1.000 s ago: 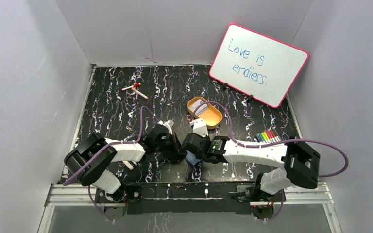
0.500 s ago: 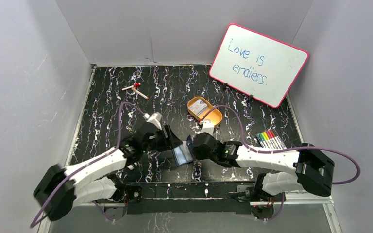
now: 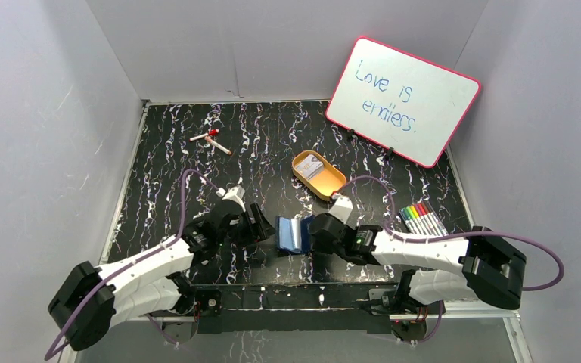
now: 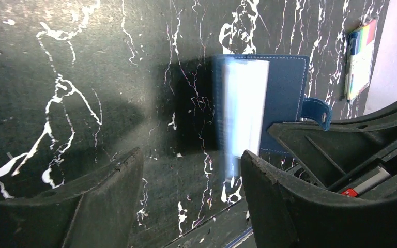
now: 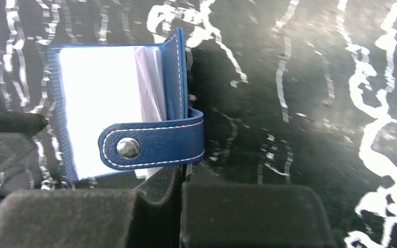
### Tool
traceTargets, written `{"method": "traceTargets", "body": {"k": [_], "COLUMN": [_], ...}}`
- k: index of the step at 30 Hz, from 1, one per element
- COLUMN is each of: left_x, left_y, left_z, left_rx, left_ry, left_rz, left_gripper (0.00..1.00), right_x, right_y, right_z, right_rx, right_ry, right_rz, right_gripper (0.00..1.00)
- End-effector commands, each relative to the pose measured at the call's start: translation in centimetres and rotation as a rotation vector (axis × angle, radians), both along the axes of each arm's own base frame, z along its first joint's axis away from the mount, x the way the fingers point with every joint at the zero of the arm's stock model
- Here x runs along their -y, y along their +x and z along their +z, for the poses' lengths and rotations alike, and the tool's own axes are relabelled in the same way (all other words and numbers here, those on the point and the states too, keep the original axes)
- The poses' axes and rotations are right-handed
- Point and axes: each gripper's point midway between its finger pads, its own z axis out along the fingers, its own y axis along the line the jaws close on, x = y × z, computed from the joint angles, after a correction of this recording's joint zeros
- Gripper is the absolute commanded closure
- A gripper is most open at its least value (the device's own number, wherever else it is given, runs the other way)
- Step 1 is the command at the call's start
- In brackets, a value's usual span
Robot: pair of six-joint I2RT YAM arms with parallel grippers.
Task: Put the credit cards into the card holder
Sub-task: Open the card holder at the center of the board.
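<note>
A small navy-blue card holder [image 3: 291, 234] is held by the right gripper just above a black table [image 3: 166, 174] veined with white, just below the centre of the overhead view. It is open like a book, between the two grippers. In the right wrist view, the card holder [image 5: 113, 103] shows a glaring pale inner page. One blue cover stands upright at the page's right edge. A snap tab [image 5: 155, 144] with a silver stud crosses the lower part of the page.

The right gripper [image 3: 319, 231] grips the holder's right edge. In its own camera, the right gripper [image 5: 181, 191] has its jaws almost together. The lower edge of the upright cover runs down into the narrow gap between them, so it appears pinched there.

The left gripper [image 3: 261, 225] sits just left of the holder. In its own camera, the left gripper [image 4: 191, 165] is spread wide and holds nothing. The card holder [image 4: 261, 103] lies beyond its fingertips, with a blurred pale page.

Above and right of the holder, well apart from it, is an oval golden-orange tin [image 3: 331, 187]. Pale credit cards [image 3: 314, 170] lie flat inside it; their printing is too small to read.

A pack of coloured markers [image 3: 421, 217] lies at the table's right side. A pink-framed whiteboard [image 3: 402, 100] leans in the upper right. Two pens [image 3: 212, 141] lie in the upper left.
</note>
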Motion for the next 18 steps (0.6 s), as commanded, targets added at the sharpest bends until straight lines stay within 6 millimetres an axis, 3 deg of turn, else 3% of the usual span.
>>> {"method": "traceTargets", "body": {"k": [1, 8, 13, 18], "left_x": [2.4, 3.0, 3.5, 5.0], "left_y": [0.4, 1.4, 1.7, 1.4], "left_z": [1.2, 3.1, 5.1, 5.1], "left_rx": [0.008, 0.06, 0.112, 0.082], "left_ry": [-0.088, -0.122, -0.142, -0.153], "left_rz": [-0.055, -0.051, -0.08, -0.153], "left_gripper": [0.34, 0.34, 0.34, 0.32], "right_x": [3.7, 4.7, 3.5, 2.0], "right_y": [-0.6, -0.5, -0.1, 0.1], "right_z": [-1.8, -1.7, -0.3, 0.5], "right_rx": [-0.027, -0.006, 0.014, 0.019], "right_ry": [-0.076, -0.113, -0.091, -0.063], "right_rz": [-0.088, -0.074, -0.045, -0.013], "right_gripper": [1.0, 1.0, 1.0, 1.0]}}
